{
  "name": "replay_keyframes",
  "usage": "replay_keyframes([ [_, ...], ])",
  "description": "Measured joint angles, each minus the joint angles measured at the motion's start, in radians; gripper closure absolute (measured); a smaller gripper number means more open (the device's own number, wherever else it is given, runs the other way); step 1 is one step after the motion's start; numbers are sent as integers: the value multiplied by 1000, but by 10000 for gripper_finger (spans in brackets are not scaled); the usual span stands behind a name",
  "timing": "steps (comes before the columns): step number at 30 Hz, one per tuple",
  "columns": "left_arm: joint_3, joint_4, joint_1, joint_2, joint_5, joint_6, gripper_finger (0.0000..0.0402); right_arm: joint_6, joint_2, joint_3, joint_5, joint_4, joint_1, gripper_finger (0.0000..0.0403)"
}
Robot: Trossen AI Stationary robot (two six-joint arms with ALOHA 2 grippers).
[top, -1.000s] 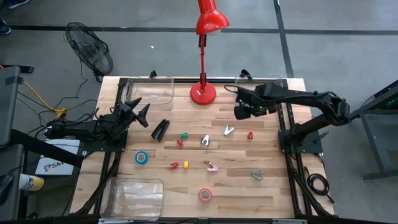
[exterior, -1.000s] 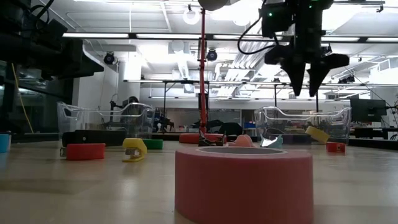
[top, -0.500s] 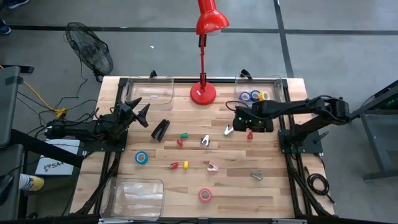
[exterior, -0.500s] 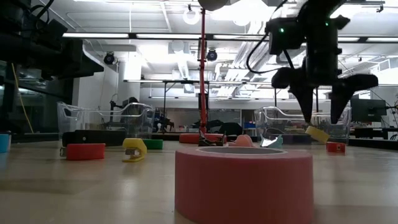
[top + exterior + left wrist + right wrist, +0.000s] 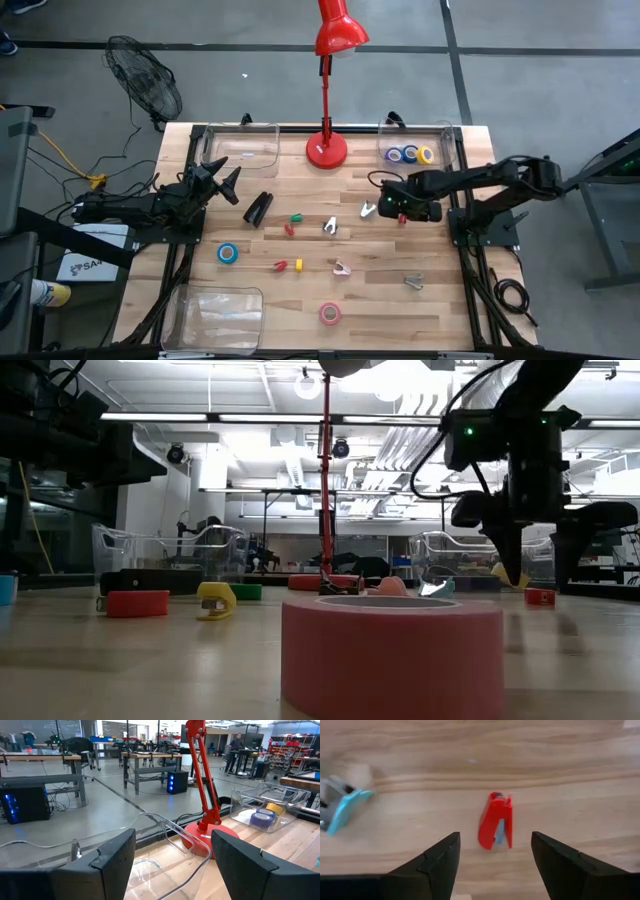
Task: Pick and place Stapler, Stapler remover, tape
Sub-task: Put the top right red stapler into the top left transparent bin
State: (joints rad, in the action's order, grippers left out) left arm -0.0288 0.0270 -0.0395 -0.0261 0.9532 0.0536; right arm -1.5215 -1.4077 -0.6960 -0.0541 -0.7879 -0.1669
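Here, both claws stand open over the workbench, neither one gripping anything.

From left to right: the left gripper (image 5: 222, 181) waits released at the table's (image 5: 440, 320) left edge, with the black stapler (image 5: 259, 207) lying on the wood just to its right and a clear bin (image 5: 243, 150) just beyond it; a blue tape roll (image 5: 228, 253) lies nearer the front and a pink roll (image 5: 330, 313) farther off at the front edge. The right gripper (image 5: 393, 202) hangs low with fingers spread, a small red stapler directly beneath and between them, untouched, and a light blue remover (image 5: 341, 810) just beside. Blue and yellow tape rolls (image 5: 410, 154) sit in the clear bin (image 5: 452, 135) behind this claw.
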Motion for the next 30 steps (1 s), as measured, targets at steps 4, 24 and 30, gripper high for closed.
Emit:
replay_keyframes([
  [4, 0, 0, 0, 0, 0, 0, 147, 0, -25, 7, -5, 23, 0, 167],
  [24, 0, 0, 0, 0, 0, 0, 147, 19, -92, 6, -23, 56, -3, 225],
  [30, 0, 0, 0, 0, 0, 0, 147, 36, -92, 6, -30, 56, -3, 274],
])
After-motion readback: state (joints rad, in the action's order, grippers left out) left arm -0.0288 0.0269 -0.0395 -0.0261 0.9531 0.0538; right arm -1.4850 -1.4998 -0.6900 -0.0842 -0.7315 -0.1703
